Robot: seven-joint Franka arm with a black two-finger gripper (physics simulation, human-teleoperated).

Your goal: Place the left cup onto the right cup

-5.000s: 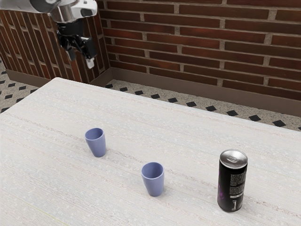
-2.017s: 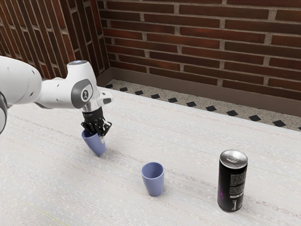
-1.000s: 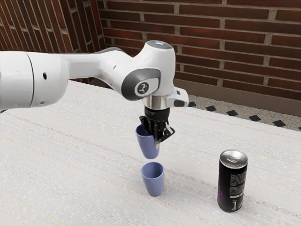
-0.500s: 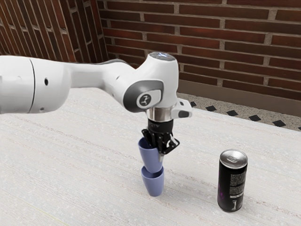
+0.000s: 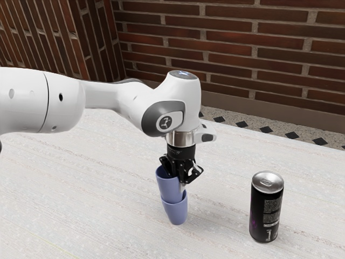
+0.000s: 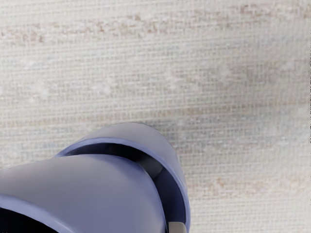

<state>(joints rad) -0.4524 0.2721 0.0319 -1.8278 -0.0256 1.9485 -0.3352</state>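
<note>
Pinching rim wall of blue-violet tapered plastic cup (image 5: 167, 186), black two-finger gripper (image 5: 181, 177) at frame's lower centre. Held cup nested partway in matching blue-violet cup (image 5: 176, 212) directly beneath, axis leaning toward frame's left. Probably straighten, then release.

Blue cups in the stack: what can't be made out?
Upper blue plastic cup: base hidden inside the lower blue plastic cup in the exterior view; seating depth unclear.
Its rim: partly covered by the black gripper, exterior view.
Wrist view: that cup is cut off at the edge and covers most of the lower cup's mouth.
Black drink can: label too small to read, exterior view.
</note>
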